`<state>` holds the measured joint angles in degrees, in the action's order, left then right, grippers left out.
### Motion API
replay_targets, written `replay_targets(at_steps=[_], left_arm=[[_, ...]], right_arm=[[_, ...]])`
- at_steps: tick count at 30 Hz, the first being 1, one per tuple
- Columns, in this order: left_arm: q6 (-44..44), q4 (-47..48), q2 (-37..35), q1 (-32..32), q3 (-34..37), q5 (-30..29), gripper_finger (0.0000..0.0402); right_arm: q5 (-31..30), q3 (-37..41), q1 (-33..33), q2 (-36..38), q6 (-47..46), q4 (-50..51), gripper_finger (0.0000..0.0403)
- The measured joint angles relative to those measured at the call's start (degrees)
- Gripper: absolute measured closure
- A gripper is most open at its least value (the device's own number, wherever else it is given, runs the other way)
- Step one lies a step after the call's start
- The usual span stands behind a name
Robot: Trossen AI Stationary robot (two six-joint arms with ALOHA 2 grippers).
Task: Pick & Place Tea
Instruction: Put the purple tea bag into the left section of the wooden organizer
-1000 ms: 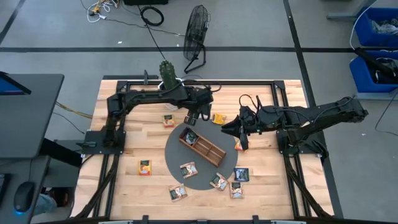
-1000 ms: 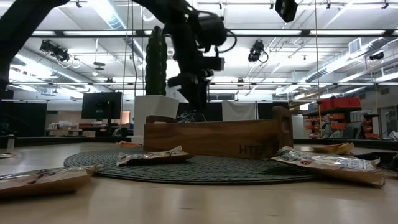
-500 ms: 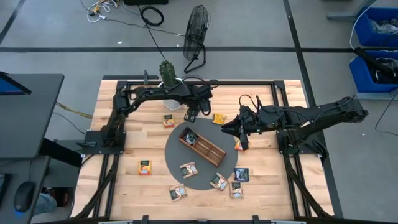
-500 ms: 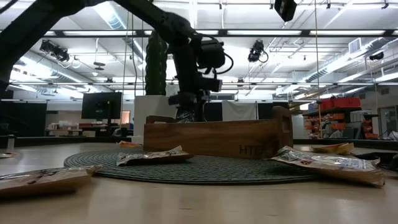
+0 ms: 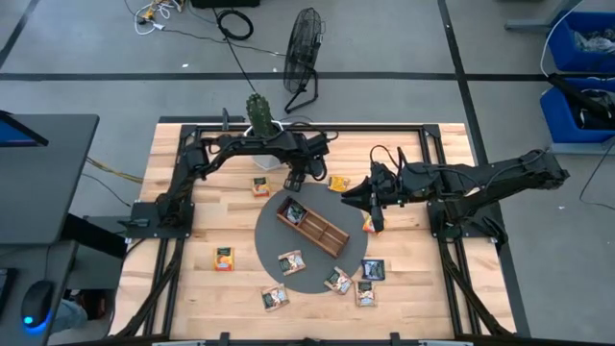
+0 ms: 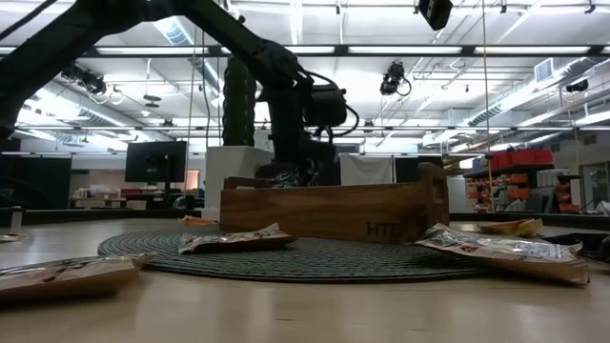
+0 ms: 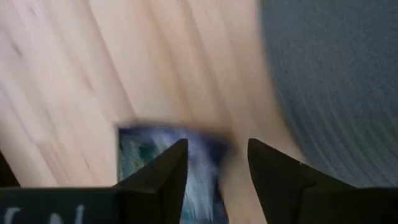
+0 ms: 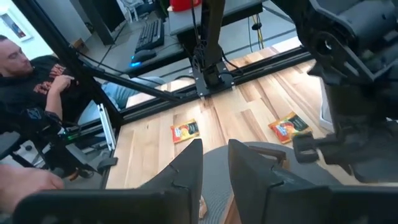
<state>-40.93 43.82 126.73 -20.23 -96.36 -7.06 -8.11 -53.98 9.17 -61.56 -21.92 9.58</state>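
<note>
Small flat square tea packets lie scattered: several near the table's front edge, orange ones farther back. One dark blue packet lies flat on bare wood.

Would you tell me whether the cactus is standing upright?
Upright: the low view shows the cactus rising straight from its white pot.

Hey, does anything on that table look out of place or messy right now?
Mostly the tea packets: they lie scattered at odd angles over the table and round mat, while the wooden tray holds just one dark packet at one end. Nothing looks spilled or damaged.
</note>
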Motion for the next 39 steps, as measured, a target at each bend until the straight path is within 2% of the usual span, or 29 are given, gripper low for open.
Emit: replay_targets(at_steps=[13,17,22,32,35,39], left_arm=[[4.36,0.87,0.16,0.48,0.00,-0.66,0.0331],[2.67,3.39,-1.91,1.81,-0.08,-0.74,0.0339],[-2.07,4.63,-4.16,1.99,-0.11,0.17,0.0303],[-3.83,5.70,-4.10,-1.57,1.22,-2.05,0.0167],[-5.20,5.16,-4.09,-2.11,1.22,-2.23,0.0147],[-6.29,3.75,-3.69,-2.49,1.22,-2.55,0.0145]], right_arm=[[0.00,0.00,0.02,0.00,-0.31,0.37,0.0319],[0.00,0.00,0.02,0.01,-0.54,0.64,0.0319],[0.04,0.00,0.03,0.00,-0.52,1.05,0.0319],[0.17,0.00,0.04,0.00,-0.48,1.32,0.0319],[0.19,0.00,0.02,0.00,-0.10,1.36,0.0319],[0.19,0.00,0.03,0.00,-0.08,1.52,0.0319]])
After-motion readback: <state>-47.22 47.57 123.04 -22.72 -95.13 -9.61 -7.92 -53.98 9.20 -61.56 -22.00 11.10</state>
